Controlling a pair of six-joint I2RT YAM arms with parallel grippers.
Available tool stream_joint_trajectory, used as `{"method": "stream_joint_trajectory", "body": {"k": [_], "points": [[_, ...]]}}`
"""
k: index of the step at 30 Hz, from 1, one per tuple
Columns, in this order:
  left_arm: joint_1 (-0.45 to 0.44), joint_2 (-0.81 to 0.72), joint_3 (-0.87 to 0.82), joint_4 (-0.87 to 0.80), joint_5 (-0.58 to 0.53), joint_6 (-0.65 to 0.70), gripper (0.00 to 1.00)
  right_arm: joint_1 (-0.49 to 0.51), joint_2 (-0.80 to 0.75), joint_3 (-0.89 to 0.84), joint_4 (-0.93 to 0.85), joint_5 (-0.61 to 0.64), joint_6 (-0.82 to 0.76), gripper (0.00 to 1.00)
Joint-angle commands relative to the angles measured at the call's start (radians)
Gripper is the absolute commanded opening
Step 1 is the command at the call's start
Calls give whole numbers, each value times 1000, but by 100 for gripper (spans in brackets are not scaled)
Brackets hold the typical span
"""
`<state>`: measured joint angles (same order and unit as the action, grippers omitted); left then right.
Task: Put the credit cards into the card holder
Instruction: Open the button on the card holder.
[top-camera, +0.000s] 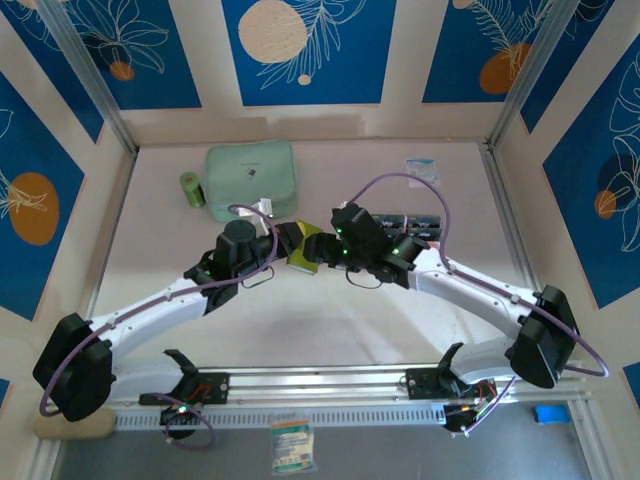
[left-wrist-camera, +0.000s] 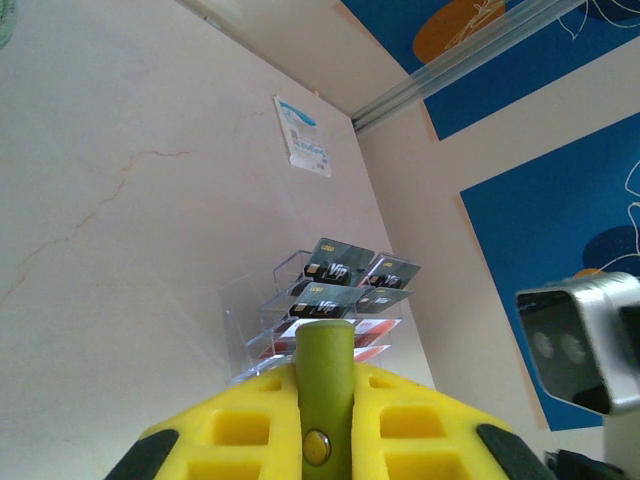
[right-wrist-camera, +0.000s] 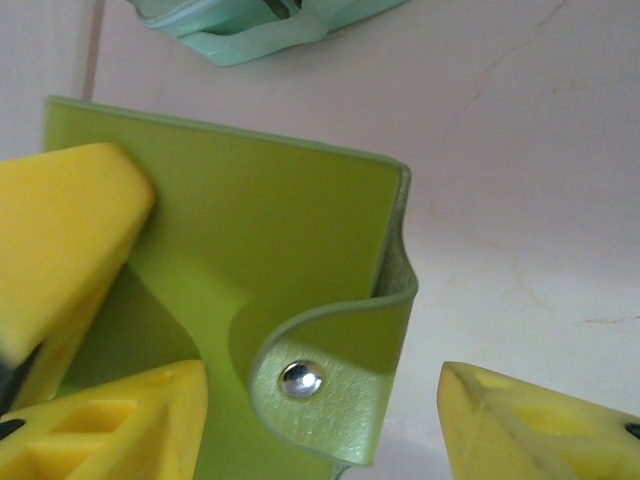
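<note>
The small olive-green folding card holder (right-wrist-camera: 250, 230), smooth and leathery, hangs above the pale table (left-wrist-camera: 120, 200) near its middle, between the two arms. The left gripper (left-wrist-camera: 325, 372) has its yellow fingers pressed together on the holder's edge, pinching it. The right gripper (right-wrist-camera: 320, 385) stands spread and grips nothing. The rounded snap flap (right-wrist-camera: 335, 410) with its silver stud lies right between its fingertips (that is the relation that matters, I'd say).

The holder is shut and snapped, with its broad face turned to the right wrist. Its long axis seems to run crosswise to the line between the grippers, flap side nearest the right gripper. So the right arm looks best placed to nip that flap and pop it open.

The small flat credit cards (left-wrist-camera: 345, 275), black and pale, stand in a clear tiered rack (left-wrist-camera: 250, 310) on the table beyond, on the right arm's side.
</note>
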<state>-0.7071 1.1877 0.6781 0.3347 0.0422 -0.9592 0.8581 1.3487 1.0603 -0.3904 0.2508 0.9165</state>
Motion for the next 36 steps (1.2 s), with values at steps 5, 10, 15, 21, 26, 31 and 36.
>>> {"method": "stream_joint_trajectory", "body": {"k": [5, 10, 15, 21, 26, 31, 36], "points": [[1, -10, 25, 38, -8, 11, 0, -4, 40, -47, 1, 20, 21, 52], [1, -9, 26, 40, -8, 11, 0, -14, 35, -104, 25, 18, 50, 43], [2, -4, 30, 42, -6, 9, 0, -26, 49, -121, 40, 0, 59, 38], [-2, -2, 28, 46, -4, 6, 0, -32, 76, -108, 56, -37, 49, 30], [-1, -2, 28, 49, -2, 4, 0, -36, 89, -107, 67, -51, 46, 10], [-3, -2, 28, 52, -1, 2, 0, -40, 97, -114, 65, -46, 51, 0], [-4, -7, 29, 55, -1, -1, 0, -40, 107, -148, 26, 30, 71, 0]]}}
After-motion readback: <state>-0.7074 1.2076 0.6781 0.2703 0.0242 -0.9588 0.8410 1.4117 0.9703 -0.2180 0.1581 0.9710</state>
